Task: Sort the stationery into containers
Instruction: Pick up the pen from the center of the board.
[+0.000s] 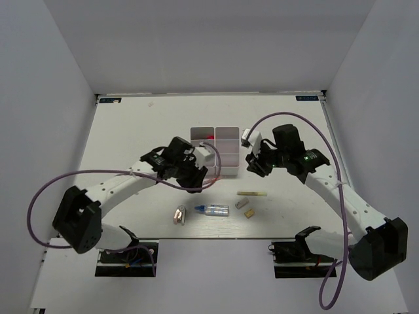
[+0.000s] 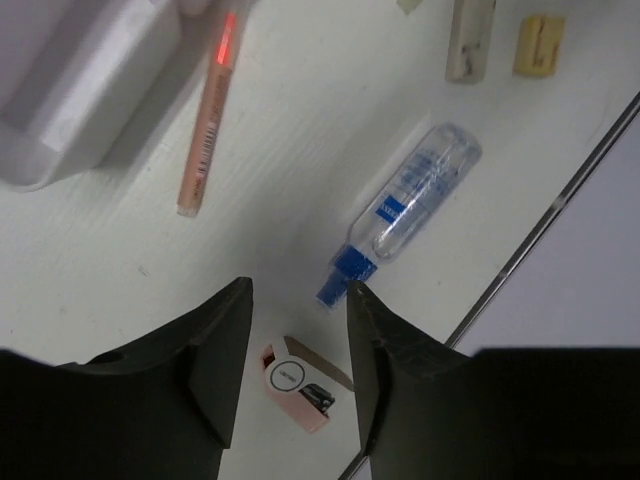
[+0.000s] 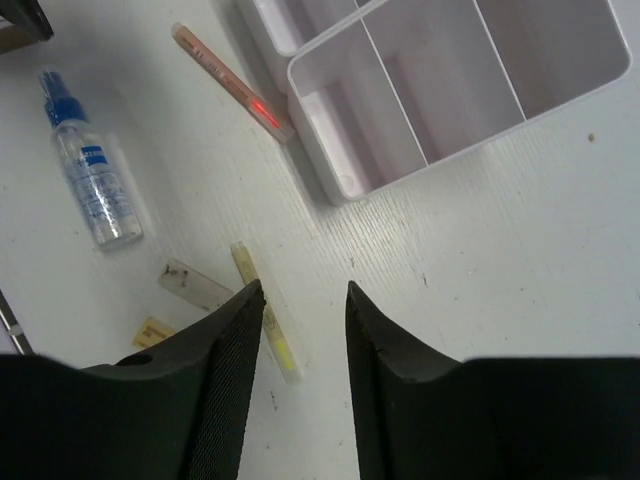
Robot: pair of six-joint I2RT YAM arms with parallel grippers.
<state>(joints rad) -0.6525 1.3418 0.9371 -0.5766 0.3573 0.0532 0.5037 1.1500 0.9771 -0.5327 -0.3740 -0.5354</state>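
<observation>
**Entry:** yellow stick (image 3: 266,325).
**Place:** flat on the table, lower left of centre in the right wrist view, apart from the containers (image 3: 345,180) at upper right.
**Long axis:** steep, running upper left to lower right, so it lies roughly across the closing line.
**Bearing from your right gripper (image 3: 300,292):** just frame-left of the gap, hard by the finger on that side, not between the jaws.
**Claw state:** released, jaws apart, nothing in them.
**Nearer arm:** the right; in the overhead view the stick sits directly below it.
**Other arm:** your left gripper (image 2: 296,295) is likewise released and empty. It lies closer to the silver-blue tube (image 2: 410,205), at its upper left.
**Judgement:** shift the right claw frame-left before closing.
</observation>
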